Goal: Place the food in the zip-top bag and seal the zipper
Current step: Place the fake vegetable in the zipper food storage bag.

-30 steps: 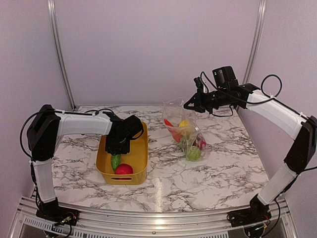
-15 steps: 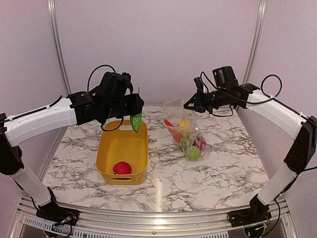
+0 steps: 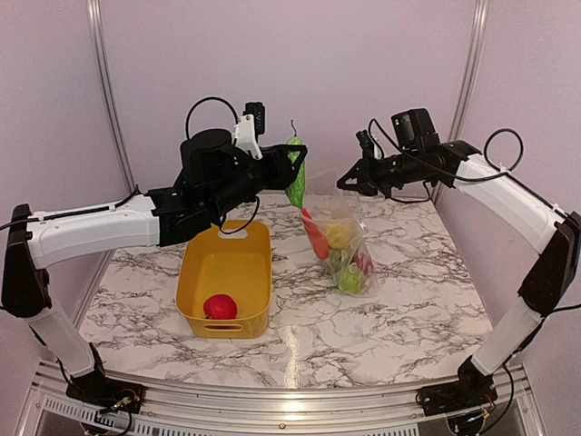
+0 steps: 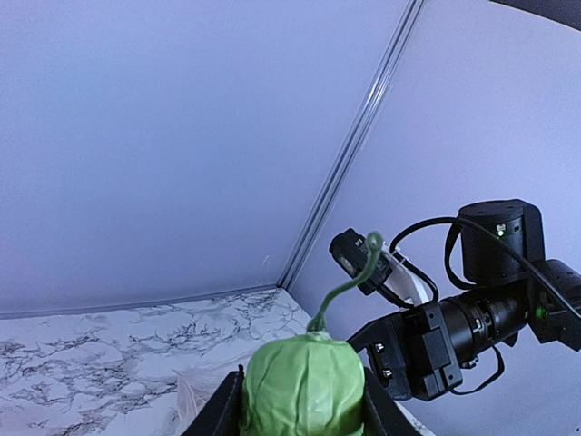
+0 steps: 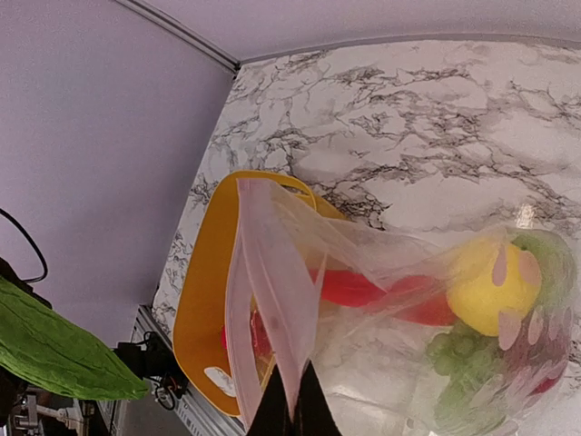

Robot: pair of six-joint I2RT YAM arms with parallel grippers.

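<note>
My left gripper (image 3: 292,169) is shut on a green cucumber (image 3: 296,182) and holds it high in the air, just left of the bag's mouth. In the left wrist view the cucumber (image 4: 304,386) fills the gap between the fingers (image 4: 218,413). My right gripper (image 3: 346,184) is shut on the top edge of the clear zip-top bag (image 3: 340,238), which hangs down to the table. The bag holds an orange carrot (image 3: 315,236), a yellow lemon (image 5: 490,282), grapes (image 5: 454,363) and other food. The pale pinkish zipper (image 5: 272,272) runs up from my right fingertips (image 5: 292,413).
A yellow tub (image 3: 259,272) stands left of the bag with one red apple (image 3: 215,306) in it. Grey walls with metal rails close the back. The right arm's wrist and camera (image 4: 472,318) hang close in front of the left gripper.
The left arm lifted the cucumber out of the yellow tub and carried it up and right to the bag's mouth. The right gripper raised the bag a little.
</note>
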